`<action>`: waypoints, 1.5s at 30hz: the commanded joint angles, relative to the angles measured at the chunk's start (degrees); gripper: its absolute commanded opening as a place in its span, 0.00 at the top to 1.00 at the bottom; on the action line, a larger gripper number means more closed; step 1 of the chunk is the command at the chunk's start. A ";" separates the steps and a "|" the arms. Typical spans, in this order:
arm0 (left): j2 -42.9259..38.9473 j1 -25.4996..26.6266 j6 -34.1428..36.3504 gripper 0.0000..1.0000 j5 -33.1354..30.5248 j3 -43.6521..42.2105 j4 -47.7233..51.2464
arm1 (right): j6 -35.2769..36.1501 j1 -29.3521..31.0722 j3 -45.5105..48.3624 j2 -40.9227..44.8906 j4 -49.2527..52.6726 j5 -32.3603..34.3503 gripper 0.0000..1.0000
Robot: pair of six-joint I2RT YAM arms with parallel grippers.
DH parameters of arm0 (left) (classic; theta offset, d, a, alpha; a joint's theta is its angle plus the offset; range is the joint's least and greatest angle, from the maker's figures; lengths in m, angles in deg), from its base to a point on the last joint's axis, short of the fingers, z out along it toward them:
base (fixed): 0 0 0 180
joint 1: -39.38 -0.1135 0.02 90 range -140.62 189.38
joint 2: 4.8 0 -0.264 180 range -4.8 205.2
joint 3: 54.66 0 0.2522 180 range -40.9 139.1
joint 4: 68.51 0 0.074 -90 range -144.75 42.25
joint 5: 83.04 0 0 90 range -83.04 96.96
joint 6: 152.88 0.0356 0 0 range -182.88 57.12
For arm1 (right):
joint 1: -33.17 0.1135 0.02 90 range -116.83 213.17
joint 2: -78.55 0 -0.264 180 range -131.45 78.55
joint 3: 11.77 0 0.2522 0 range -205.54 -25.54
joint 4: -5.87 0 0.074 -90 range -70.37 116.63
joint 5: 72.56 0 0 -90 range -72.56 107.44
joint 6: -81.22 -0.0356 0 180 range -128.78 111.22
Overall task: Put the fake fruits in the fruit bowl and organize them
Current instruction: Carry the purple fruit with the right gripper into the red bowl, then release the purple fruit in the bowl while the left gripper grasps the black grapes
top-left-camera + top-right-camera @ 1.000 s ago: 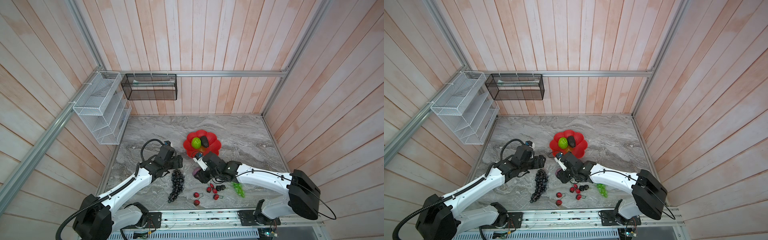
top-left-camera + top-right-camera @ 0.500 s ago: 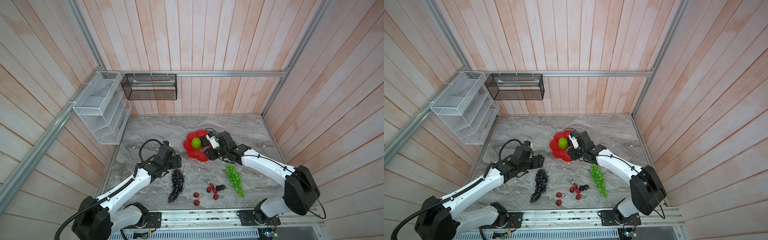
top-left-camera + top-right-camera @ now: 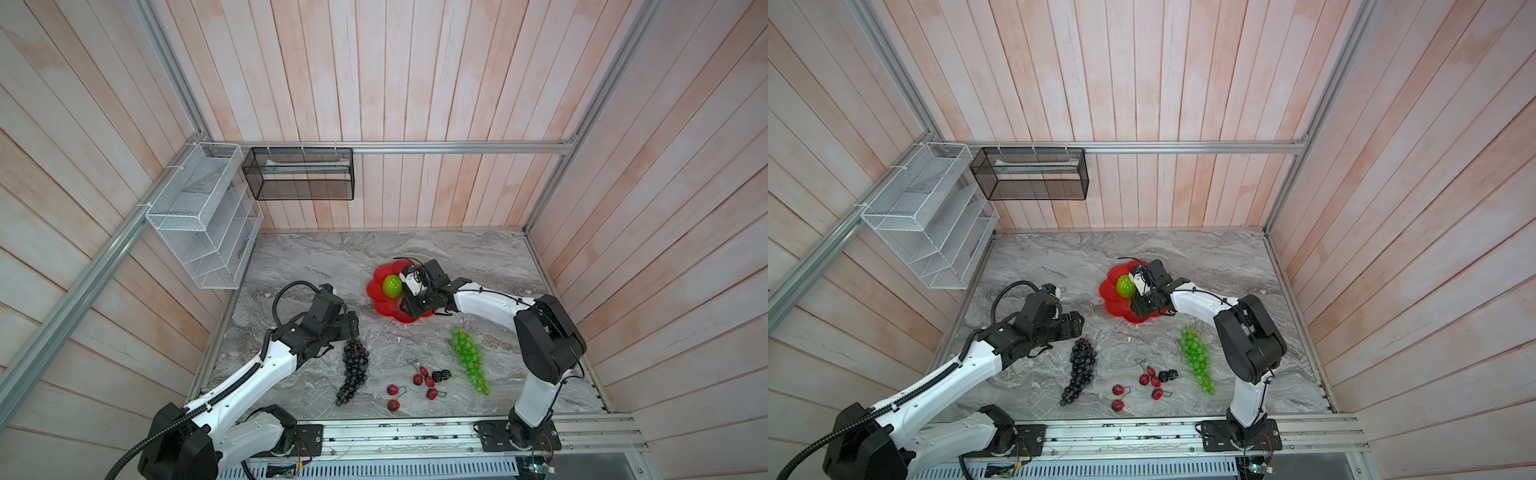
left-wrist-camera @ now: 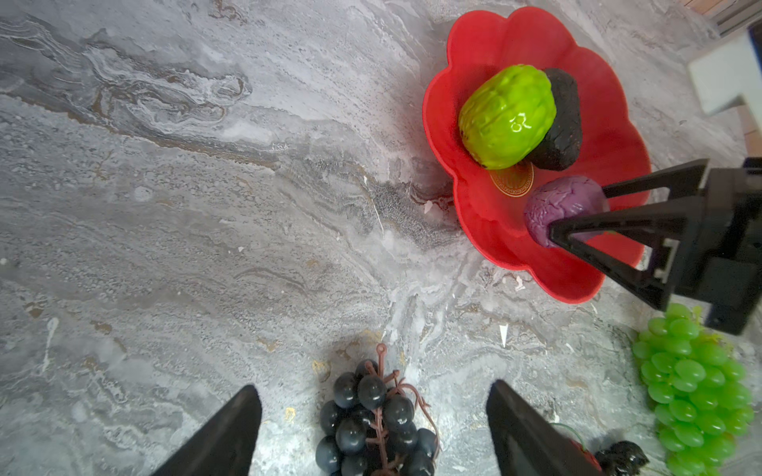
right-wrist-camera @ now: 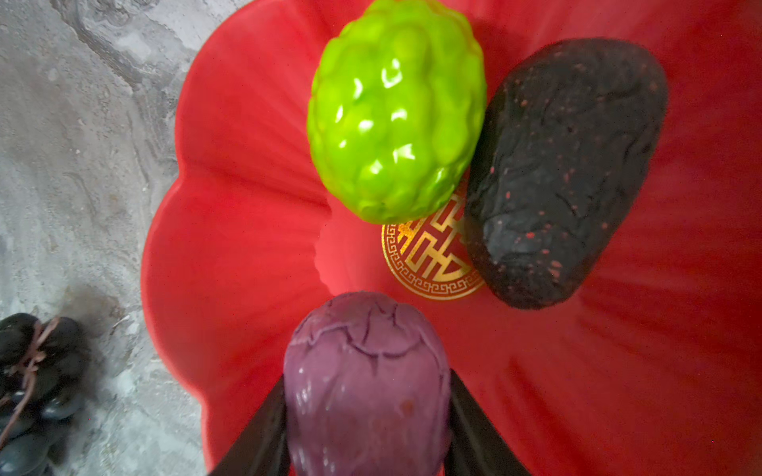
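Right hand (image 4: 577, 211): closed on the purple-pink ball (image 5: 365, 383), which is held over the fruit bowl (image 5: 247, 206).
Fruit bowl: set at 12 o'clock from the middle of the tabletop (image 3: 316, 266) in a top view; the bumpy lime-green ball (image 5: 396, 111) and black rough oval (image 5: 565, 173) are laid inside, touching.
Left hand (image 4: 373, 389): spread wide, empty, above the dark purple grape bunch (image 4: 371, 420) at 7 o'clock.
Green grape bunch (image 3: 469, 359): laid at 4 o'clock.

Bright even light, soft shadows, glare on lime ball (image 5: 396, 111), purple ball (image 5: 367, 383) slightly blurred, wrist-view edges bowed.
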 commanded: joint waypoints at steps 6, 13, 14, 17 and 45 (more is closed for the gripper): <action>-0.38 -1.16 -0.48 0.12 0.10 -1.02 0.43 | 1.43 -1.30 -3.02 -4.16 -0.79 -1.04 0.56; 0.63 -2.12 -0.26 0.12 2.12 -0.81 0.93 | 1.95 -1.69 -5.23 -6.72 0.19 -0.56 0.53; 0.87 -2.37 -0.21 0.12 2.60 -0.80 1.08 | 1.99 -1.76 -5.23 -6.83 0.13 -0.58 0.52; 1.51 -3.08 -0.21 0.12 4.20 -1.05 1.26 | 2.24 -1.86 -5.58 -7.14 0.53 -0.51 0.43; 12.71 -3.46 8.22 0.23 11.38 9.25 10.42 | 1.59 0.20 -1.62 9.13 2.88 1.58 0.22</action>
